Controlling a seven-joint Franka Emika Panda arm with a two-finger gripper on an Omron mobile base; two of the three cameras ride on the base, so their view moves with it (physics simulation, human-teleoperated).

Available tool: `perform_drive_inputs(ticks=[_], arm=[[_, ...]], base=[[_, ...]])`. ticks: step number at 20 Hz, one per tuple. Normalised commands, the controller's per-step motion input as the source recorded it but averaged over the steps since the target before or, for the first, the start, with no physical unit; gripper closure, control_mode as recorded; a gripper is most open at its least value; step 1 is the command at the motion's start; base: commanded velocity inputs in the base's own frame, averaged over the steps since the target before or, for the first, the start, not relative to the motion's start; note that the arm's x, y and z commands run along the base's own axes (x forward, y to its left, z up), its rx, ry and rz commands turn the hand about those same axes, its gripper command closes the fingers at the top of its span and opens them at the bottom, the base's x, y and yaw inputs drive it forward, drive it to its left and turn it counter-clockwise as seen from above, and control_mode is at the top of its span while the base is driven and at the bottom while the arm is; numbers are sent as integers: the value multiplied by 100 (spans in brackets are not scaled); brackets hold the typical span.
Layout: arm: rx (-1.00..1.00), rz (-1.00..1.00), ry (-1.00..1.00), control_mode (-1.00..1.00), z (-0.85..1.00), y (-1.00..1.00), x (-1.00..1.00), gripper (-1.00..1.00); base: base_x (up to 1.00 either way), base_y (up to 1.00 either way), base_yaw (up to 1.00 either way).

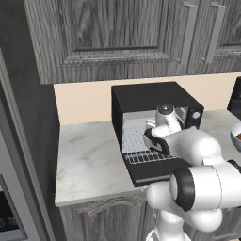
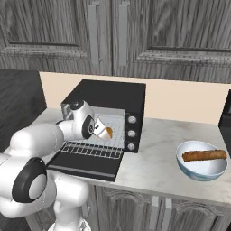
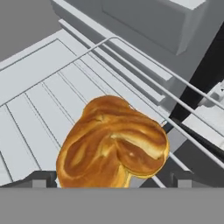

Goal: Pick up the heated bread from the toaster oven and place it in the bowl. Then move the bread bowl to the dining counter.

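Marble tabletop (image 2: 153, 158) carries the toaster oven (image 2: 108, 97); hand (image 3: 111, 179) released, straddling the heated bread (image 3: 111, 144) at 6 o'clock: close squarely, lift clear of rack.

Non-task surroundings: cabinets, wall, worktop, one loaf, dark objects at the edges.

Dark grey wood-grain upper cabinets (image 2: 135, 31) with raised panel doors run across the top of both base views. Plain beige backsplash (image 2: 180, 101) below them. Pale veined marble worktop (image 1: 87, 160), matching grey cabinet fronts (image 2: 149, 210) underneath. Long brown stick-shaped loaf (image 2: 204, 155) lies tilted, well apart to the right. Black object (image 2: 225, 124) cut off at the right edge of the worktop, identity unclear. Tall dark panel and a grey-framed appliance (image 1: 9, 207) left of the worktop, partly cropped.
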Motion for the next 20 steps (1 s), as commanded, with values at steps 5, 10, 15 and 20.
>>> perform_drive_inputs(ticks=[5,10,15,20], arm=[[3,-8,0,-100,0,-1,4,-100],[2,-15,0,-100,4,9,0,-100],[2,-14,0,-100,0,5,3,-100],[0,-7,0,-100,-6,0,16,-100]], base=[[0,0,0],[0,0,0],[0,0,0],[0,0,0]])
